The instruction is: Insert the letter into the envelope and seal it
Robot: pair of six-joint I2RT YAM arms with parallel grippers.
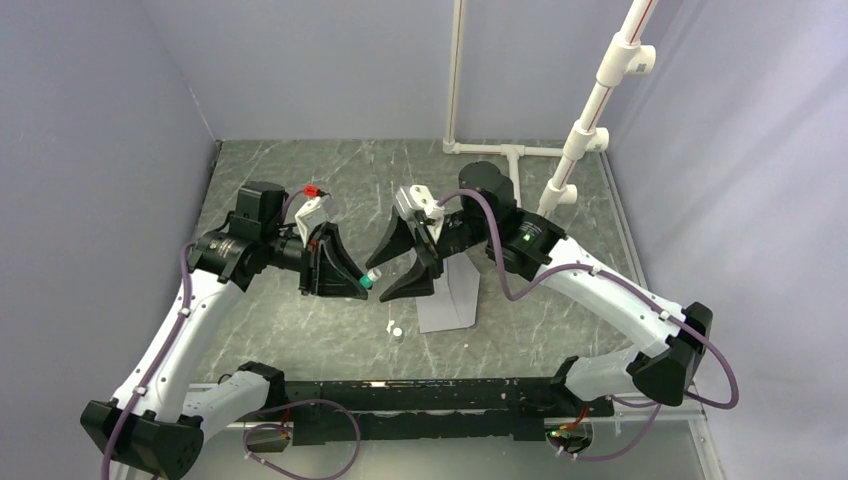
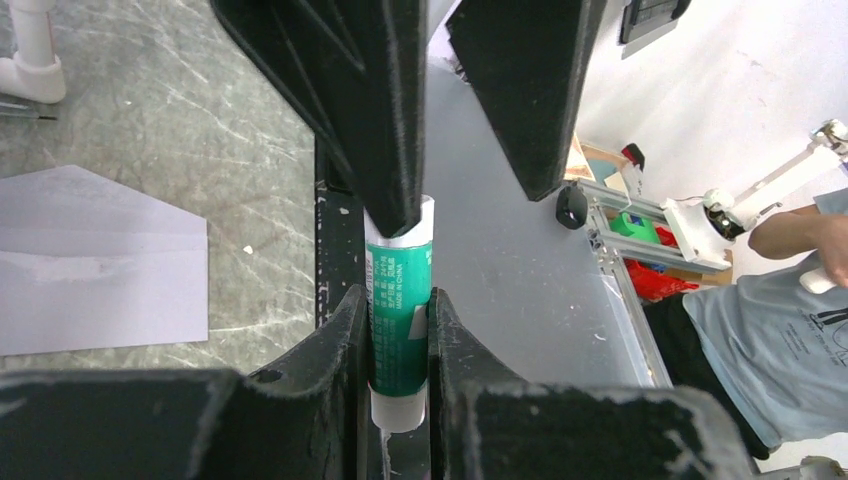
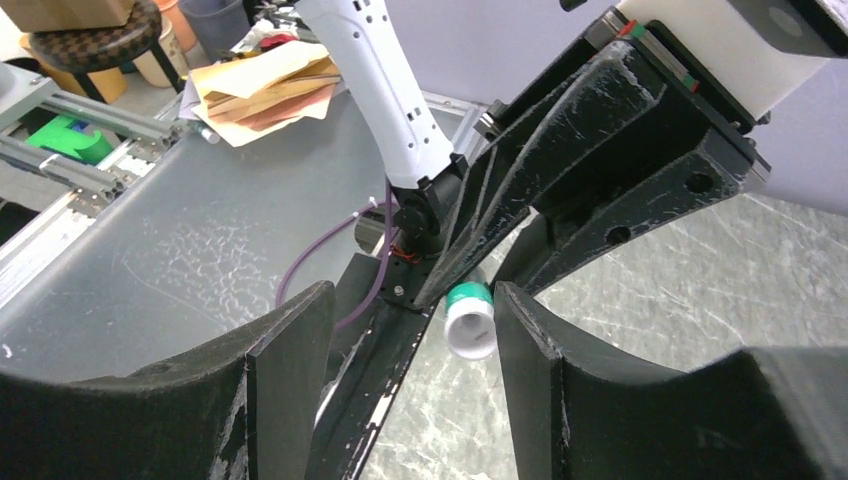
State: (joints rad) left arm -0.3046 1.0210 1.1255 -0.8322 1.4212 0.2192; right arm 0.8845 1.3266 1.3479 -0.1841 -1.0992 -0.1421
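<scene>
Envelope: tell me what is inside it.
Nothing shows: the envelope lies flat, flap open, no tan letter sticking out. Its paper hides the interior, so whether the letter is inside cannot be told.

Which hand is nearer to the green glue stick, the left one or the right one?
Left. The left hand is shut on the green glue stick. The right hand is open, with its fingers on either side of the stick's white end.

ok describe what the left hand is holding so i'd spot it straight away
On the marbled table, look mid-table, just left of the flat grey envelope. There the black left hand is shut on a small tube. Nothing else near it has a green body with white ends.
</scene>
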